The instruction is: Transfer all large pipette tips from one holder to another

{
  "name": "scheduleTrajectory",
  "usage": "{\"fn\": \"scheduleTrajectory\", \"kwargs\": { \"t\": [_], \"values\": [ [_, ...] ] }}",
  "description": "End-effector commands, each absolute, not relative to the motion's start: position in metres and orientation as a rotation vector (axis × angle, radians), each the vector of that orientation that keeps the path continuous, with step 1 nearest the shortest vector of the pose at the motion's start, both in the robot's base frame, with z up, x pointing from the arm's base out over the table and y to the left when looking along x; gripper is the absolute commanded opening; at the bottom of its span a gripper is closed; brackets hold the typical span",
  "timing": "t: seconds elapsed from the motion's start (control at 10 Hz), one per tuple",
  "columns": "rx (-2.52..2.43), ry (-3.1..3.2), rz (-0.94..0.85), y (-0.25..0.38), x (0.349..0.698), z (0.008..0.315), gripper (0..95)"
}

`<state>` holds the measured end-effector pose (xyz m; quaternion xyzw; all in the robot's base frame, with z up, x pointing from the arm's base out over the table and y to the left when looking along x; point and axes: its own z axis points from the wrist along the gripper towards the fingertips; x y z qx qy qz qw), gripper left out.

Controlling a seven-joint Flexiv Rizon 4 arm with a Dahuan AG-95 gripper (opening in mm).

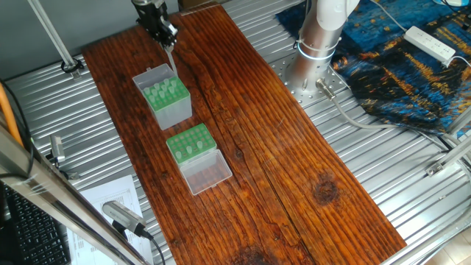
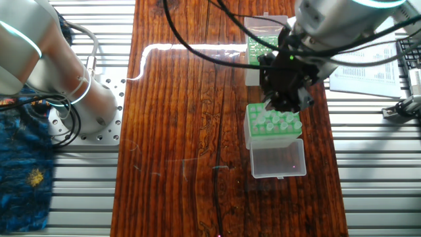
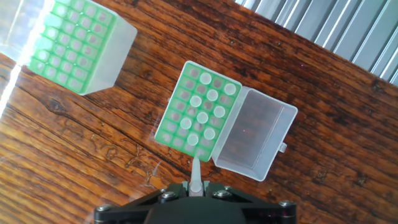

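The hand [image 1: 167, 40] hangs above the tall grey-sided holder [image 1: 175, 112], over its far edge in one fixed view; its fingers are closed on one large pipette tip [image 1: 171, 57], which points down from them, clear of the green top plate; in the hand view the same tip [image 3: 196, 177] pokes out between the fingers, aimed just short of the holder's [image 3: 163, 134] near edge; other large pipette tips [image 3: 204, 116] sit in the holder's grid as pale round tops, mostly on the side nearest its own open translucent lid [image 3: 255, 134], which hangs open from the holder's top rim, above the wooden bench [image 1: 294, 162]; the green-topped rack [image 1: 199, 136] stands just beside the holder, on the side away from the hand, a narrow gap between them; a few pale spots show in the rack's holes, too small to say for sure that they are tips; the rack's clear lid [image 1: 207, 173] lies open on its far side from the holder; the robot's base [image 1: 316, 44] stands well apart from the holder, off the wooden board.
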<state>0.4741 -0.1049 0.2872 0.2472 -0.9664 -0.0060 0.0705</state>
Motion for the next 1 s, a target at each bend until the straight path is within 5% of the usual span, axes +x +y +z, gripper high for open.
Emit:
{"fn": "scheduleTrajectory", "kwargs": {
  "t": [0.1, 1.0],
  "values": [
    [0.739, -2.900, -0.016, -0.102, 0.475, 0.294, 0.0],
    [0.595, -2.947, -0.007, -0.021, 0.501, 0.317, 0.0]
  ]
}}
